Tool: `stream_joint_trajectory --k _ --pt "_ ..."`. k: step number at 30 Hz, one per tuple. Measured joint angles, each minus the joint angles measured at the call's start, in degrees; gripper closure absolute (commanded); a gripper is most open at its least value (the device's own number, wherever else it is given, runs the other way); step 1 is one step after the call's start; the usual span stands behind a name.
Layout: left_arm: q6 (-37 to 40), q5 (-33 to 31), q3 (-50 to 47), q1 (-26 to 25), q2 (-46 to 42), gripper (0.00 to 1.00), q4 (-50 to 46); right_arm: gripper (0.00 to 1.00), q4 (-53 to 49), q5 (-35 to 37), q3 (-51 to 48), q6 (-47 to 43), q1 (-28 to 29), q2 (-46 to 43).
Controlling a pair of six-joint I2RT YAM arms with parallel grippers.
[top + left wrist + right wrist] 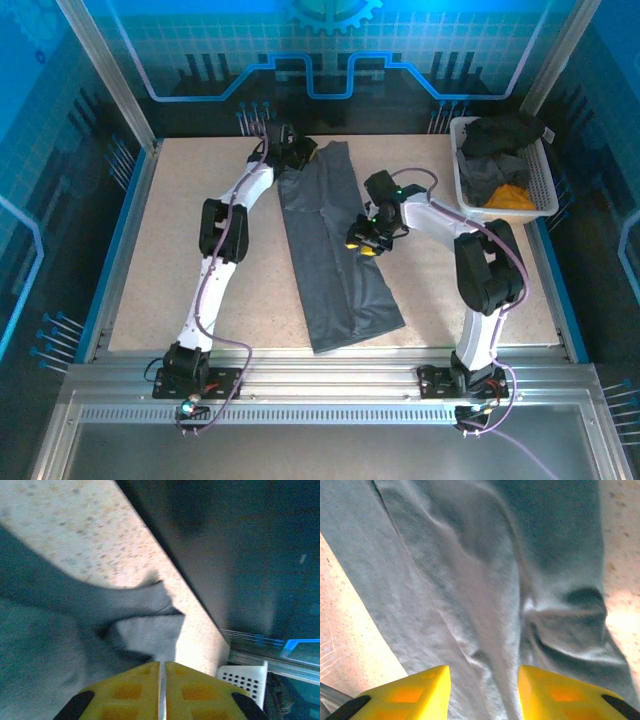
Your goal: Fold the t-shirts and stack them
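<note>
Left jaws clenched at the far edge of the slate-grey t-shirt [335, 250], right jaws released (astride a fold); the surface [170, 230] lay bare leftward.

- Left fingers [130, 695]: bases cut off by the bottom edge; whether cloth is pinched between them cannot be told.
- Grey t-shirt [145, 630] just ahead of them: blurred.
- Right fingers [415, 690]: bases cut off likewise; the t-shirt between them runs past the top edge.
</note>
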Motion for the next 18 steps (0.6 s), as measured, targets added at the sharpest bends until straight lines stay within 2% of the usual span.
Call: stream_joint_trajectory --k 4,12,15,18 --pt "-1.2 0.0 3.3 -1.1 2.9 0.89 2.1 0.60 -0.5 0.3 -2.4 -1.1 -0.3 -1.7" --pt "-2.6 0.1 3.9 -3.3 6.3 0.88 2.7 0.59 -2.0 0.5 -4.2 -2.9 -2.7 -3.0" --pt "-4.2 0.1 7.5 -3.3 8.6 0.87 3.8 0.58 -2.4 0.5 -4.1 -4.0 -2.7 -3.3" --pt "-6.3 0.1 9.2 -3.3 10.1 0.82 5.8 0.58 -2.5 0.5 -4.1 -4.8 -2.7 -3.3"
